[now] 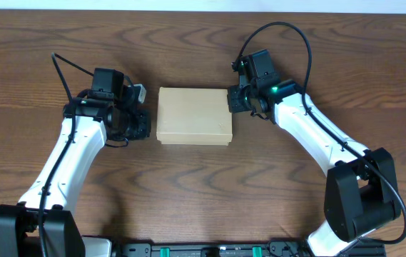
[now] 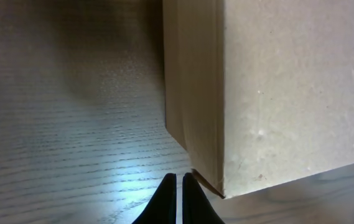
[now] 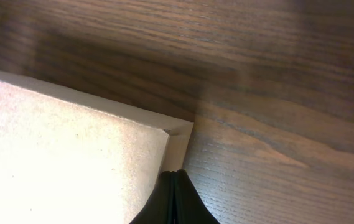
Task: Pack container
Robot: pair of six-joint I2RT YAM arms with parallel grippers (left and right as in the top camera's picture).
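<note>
Overhead: plain tan cardboard container (image 1: 194, 116), lid closed, on the bench (image 1: 188, 193); left hand (image 1: 145, 124) and right hand (image 1: 232, 101) flank it, both fully closed, holding nothing.

Arm pair
Left arm (image 1: 67, 160), right arm (image 1: 317, 132): white shells, black joints, cables; left gripper (image 2: 179, 177) black; possibly green lamp (image 1: 275, 90).
</note>
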